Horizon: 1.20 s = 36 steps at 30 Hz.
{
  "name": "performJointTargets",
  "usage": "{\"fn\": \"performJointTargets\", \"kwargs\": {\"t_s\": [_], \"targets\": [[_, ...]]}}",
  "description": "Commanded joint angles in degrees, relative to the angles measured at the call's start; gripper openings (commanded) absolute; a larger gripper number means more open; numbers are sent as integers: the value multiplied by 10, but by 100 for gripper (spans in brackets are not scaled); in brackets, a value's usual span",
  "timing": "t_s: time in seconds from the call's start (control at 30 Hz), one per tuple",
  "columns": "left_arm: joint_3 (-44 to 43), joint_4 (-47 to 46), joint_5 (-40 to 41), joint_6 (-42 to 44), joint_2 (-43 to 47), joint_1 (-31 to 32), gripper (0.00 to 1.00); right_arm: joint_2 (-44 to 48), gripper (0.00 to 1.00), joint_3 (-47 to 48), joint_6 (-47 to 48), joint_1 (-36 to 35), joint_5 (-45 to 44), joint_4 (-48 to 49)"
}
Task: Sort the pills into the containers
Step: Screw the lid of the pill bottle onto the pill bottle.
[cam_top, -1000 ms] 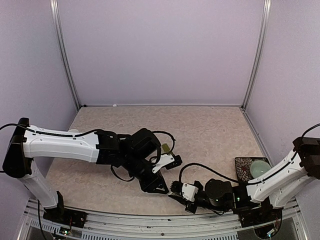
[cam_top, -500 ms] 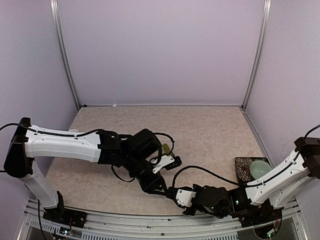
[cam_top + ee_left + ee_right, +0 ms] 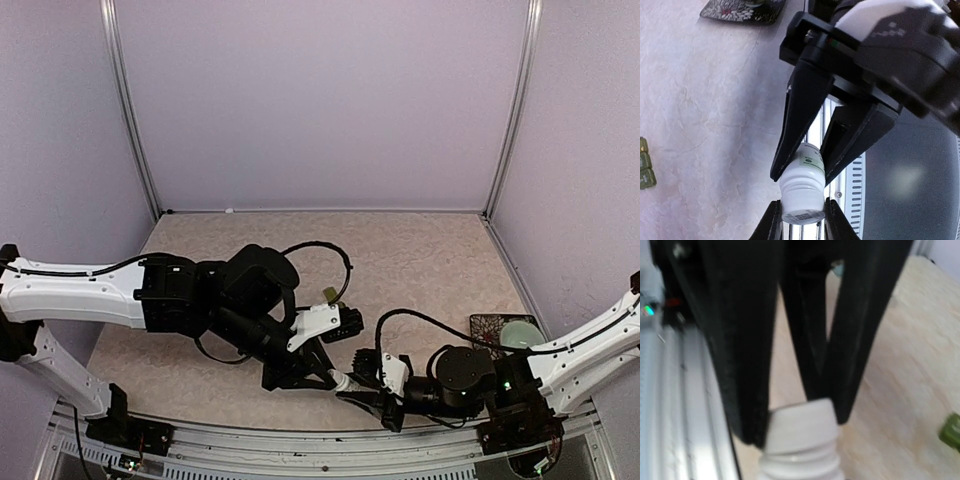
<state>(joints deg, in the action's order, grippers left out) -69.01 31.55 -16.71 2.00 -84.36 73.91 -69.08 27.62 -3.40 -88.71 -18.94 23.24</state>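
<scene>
Top view: two robot arms met high over the near edge of a beige marbled surface [image 3: 420,260]. The left gripper [image 3: 318,378] and the right gripper [image 3: 358,390] pointed at each other, almost tip to tip. A white pill bottle [image 3: 338,379] was clamped between them. The containers [image 3: 328,294], a small dark green strip, lay on the surface beyond the left gripper, apart from it, next to the left arm's wrist. Well off to the right of the right gripper, past its arm, a dark patterned tray [image 3: 485,330] carried a pale green bowl [image 3: 520,335].

Left wrist view: the left gripper's two fingers, at the bottom edge, were closed narrowly on the white end of the bottle. The right gripper's black fingers pointed down from above and were closed on the bottle's green-labelled body. The containers showed at the left edge as three green squares, well apart from both grippers. A corner of the tray sat at the top edge.

Right wrist view, blurred: the left gripper's dark fingers hung from the top and pinched the bottle's white end. The containers were a green blur at the right edge, resting on the surface.
</scene>
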Motion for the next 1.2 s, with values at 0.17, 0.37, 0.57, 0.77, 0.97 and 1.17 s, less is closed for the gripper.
{"fn": "performJointTargets", "kwargs": {"t_s": [0.17, 0.37, 0.57, 0.77, 0.97, 1.17], "targets": [[-24, -5, -45, 89, 5, 28, 9, 54, 17, 36, -53, 11, 94, 56], [-59, 61, -50, 117, -21, 40, 9, 32, 17, 59, -62, 11, 115, 17], [-73, 77, -41, 138, -28, 64, 9, 21, 17, 71, -69, 12, 126, 8], [-77, 77, -19, 164, -25, 100, 9, 21, 17, 76, -92, 19, 147, 6], [-74, 76, 44, 192, -22, 139, 8, 20, 17, 58, -131, 34, 203, 36], [-62, 52, 90, 215, 3, 159, 8, 39, 17, 26, -175, 58, 257, 79]]}}
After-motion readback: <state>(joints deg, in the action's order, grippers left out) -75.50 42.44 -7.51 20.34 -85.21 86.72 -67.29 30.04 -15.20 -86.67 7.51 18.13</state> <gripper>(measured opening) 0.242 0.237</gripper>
